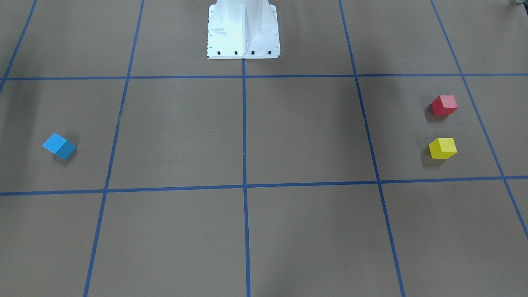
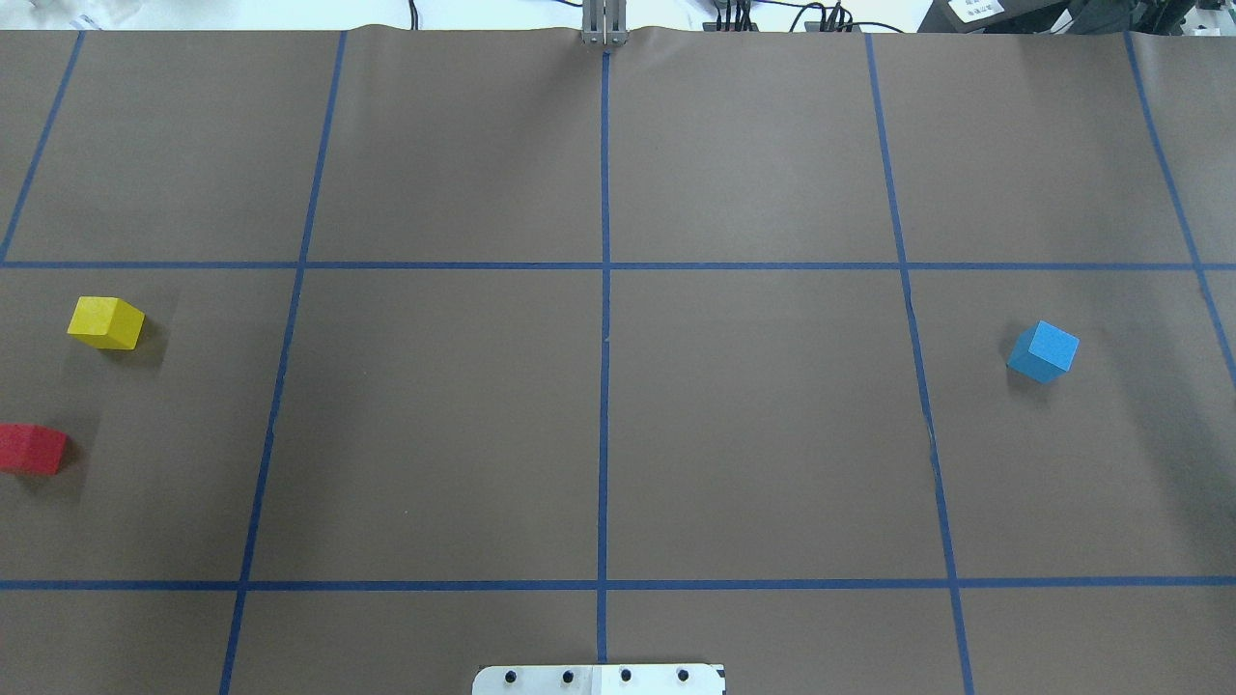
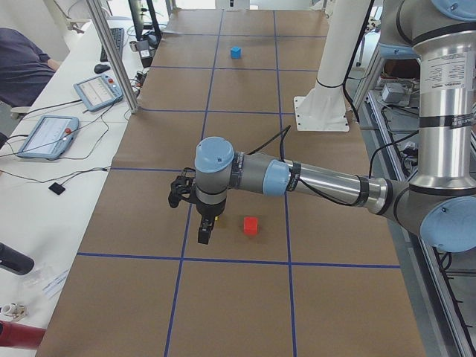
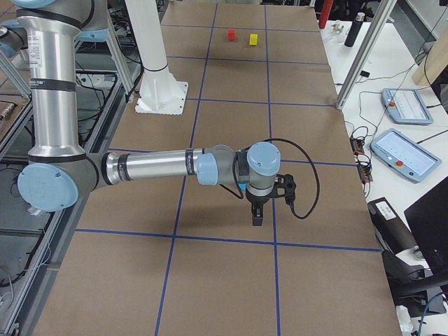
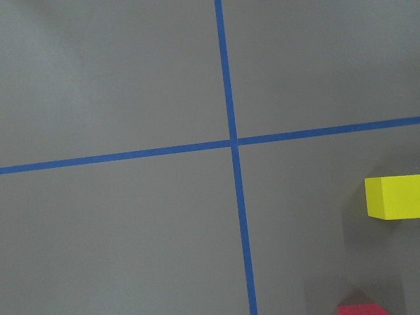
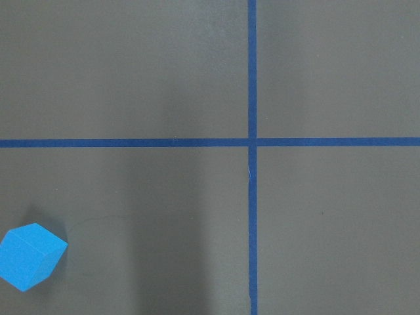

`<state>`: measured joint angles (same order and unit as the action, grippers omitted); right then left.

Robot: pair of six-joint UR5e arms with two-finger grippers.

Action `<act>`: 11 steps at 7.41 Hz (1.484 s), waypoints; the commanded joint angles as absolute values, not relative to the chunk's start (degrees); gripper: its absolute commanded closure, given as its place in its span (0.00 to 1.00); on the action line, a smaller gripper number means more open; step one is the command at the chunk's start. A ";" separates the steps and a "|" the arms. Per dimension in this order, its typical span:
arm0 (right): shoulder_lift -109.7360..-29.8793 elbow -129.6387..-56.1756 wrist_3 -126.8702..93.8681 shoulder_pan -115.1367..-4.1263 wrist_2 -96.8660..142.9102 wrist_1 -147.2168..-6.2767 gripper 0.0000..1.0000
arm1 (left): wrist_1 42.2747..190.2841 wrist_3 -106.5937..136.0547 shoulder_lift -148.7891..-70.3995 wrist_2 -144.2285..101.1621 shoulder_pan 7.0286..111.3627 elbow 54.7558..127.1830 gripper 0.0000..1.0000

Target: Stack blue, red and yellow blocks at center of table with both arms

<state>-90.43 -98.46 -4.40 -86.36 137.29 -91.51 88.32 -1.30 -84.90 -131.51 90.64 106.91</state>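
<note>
Blue cube block [image 2: 1043, 351], small & solid, sits alone on the robot's right side of the brown paper table [image 2: 444, 434], turned corner-on to the blue tape lines [image 2: 605, 434]. Red cube block [image 2: 31, 448] & yellow cube block [image 2: 106, 321] sit near each other, not touching, far over on the left side. No block is at the middle, so I think it's the very start: nothing picked up, nothing stacked

Next move, my guess: one arm goes down on its block first, prob. the right one for blue. It needs to slide over till the block is under the fingers, turn the wrist to match the slanted sides, then drop & squeeze. Red & yellow are close, so the other arm must not bump one while taking the other

Left arm [image 3: 327, 182] reaches out low & almost flat, wrist bent so the left gripper [image 3: 204, 230] points down above the table, just beside red. Right arm [image 4: 154, 166] has the same shape, right gripper [image 4: 257, 215] pointing down. Both grippers show only in side views, so can't tell if they're wide or closed
</note>
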 commanded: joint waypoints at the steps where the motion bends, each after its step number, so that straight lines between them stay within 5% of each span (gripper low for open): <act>1: -89.12 -100.62 -6.05 -78.78 137.98 -91.58 0.01 | 88.42 -1.14 -84.90 -133.42 90.53 106.96 0.00; 4: -85.17 -100.98 -34.98 -72.07 139.90 -91.32 0.01 | 88.50 -1.32 -84.82 -134.64 90.53 107.23 0.00; 11: -86.04 -97.65 -53.17 -59.42 130.78 -79.99 0.02 | 88.59 -1.41 -84.90 -135.79 90.53 108.37 0.00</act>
<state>-85.77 -98.37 -51.65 -61.11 132.15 -81.20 88.59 -1.40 -84.87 -135.79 90.53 108.34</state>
